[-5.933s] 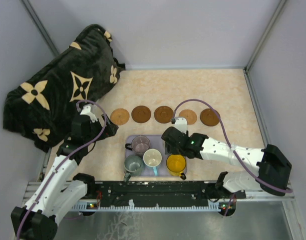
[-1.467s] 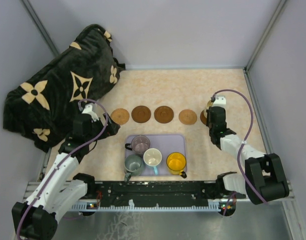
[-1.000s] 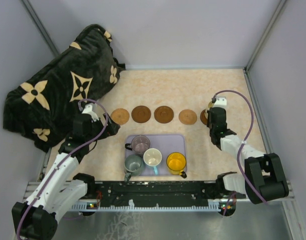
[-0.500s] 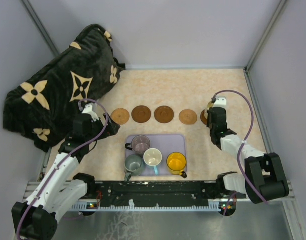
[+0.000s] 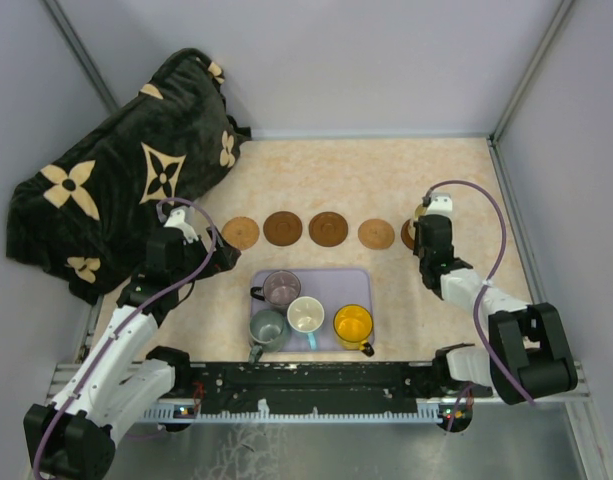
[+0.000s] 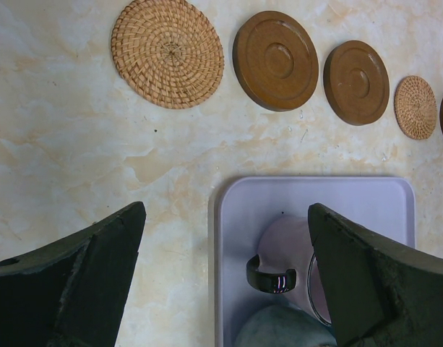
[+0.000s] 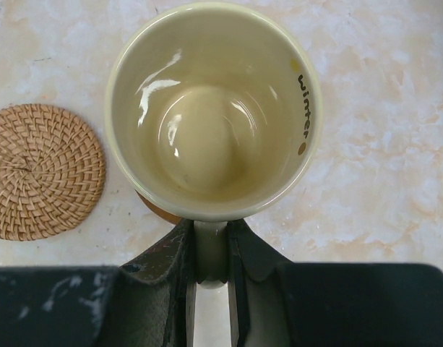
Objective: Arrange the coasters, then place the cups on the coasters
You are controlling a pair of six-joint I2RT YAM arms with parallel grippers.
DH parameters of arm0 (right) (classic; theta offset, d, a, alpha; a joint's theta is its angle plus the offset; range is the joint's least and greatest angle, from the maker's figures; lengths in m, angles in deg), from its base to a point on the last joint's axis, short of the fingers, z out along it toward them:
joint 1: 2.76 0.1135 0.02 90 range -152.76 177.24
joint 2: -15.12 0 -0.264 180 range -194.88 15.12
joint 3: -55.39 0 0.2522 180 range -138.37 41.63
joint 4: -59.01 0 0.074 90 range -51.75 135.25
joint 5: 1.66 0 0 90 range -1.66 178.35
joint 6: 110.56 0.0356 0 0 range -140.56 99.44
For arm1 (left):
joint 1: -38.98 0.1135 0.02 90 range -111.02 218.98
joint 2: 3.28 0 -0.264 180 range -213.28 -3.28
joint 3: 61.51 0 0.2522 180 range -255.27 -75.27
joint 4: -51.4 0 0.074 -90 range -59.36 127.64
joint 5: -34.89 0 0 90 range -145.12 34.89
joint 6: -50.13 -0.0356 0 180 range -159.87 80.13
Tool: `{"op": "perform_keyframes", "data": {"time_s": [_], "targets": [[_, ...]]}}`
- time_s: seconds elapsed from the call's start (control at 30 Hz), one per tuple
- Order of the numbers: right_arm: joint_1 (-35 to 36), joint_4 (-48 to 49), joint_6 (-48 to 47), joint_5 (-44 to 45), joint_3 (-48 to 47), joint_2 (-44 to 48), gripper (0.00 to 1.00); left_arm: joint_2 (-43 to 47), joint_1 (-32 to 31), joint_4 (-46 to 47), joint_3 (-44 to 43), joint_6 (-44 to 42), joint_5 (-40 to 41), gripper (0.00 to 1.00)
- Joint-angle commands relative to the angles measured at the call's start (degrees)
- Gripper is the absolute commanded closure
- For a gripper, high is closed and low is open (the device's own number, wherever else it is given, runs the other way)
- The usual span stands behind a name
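Right claw: the right gripper (image 7: 210, 249) pinches the handle of the cream cup (image 7: 210, 108).
Left claw: the left gripper (image 6: 225, 220) is spread wide and holds nothing, hovering over the bare table beside the lavender tray (image 6: 337, 191).
Change: seconds ago the right arm was low over the tray. Now the cup is out at the row's right end, and the arm has barely moved for the last second.
Cream cup: over the rightmost coaster (image 7: 157, 210), hiding nearly all of it (only a brown sliver shows). I cannot tell whether it rests there.
Coasters: the coasters (image 5: 283, 228) lie in a row beyond the tray.
Meaning: arranging looks finished and letting go seems next. Four cups (image 5: 306, 315) wait in the tray.
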Motion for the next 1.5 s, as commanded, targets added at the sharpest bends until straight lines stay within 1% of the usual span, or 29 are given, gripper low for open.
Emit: {"op": "perform_keyframes", "data": {"time_s": [0.0, 0.87, 1.27, 1.47], "targets": [[-0.57, 6.85, 0.78, 1.79, -1.49, 0.18, 1.00, 0.16, -0.18, 0.69, 0.08, -0.41, 0.18, 0.00], [-0.70, 8.76, 2.23, 1.92, 0.33, -0.61, 1.00, 0.27, -0.17, 0.77, 0.16, -0.42, 0.12, 0.00], [-0.65, 7.83, 2.66, 1.87, -1.37, -1.40, 1.00, 0.01, -0.18, 0.86, 0.17, -0.37, 0.00, 0.00], [-0.67, 6.66, 2.98, 2.54, -1.93, -0.68, 0.75, -0.32, -0.18, 1.11, 0.21, -0.31, -0.24, 0.00]]}}
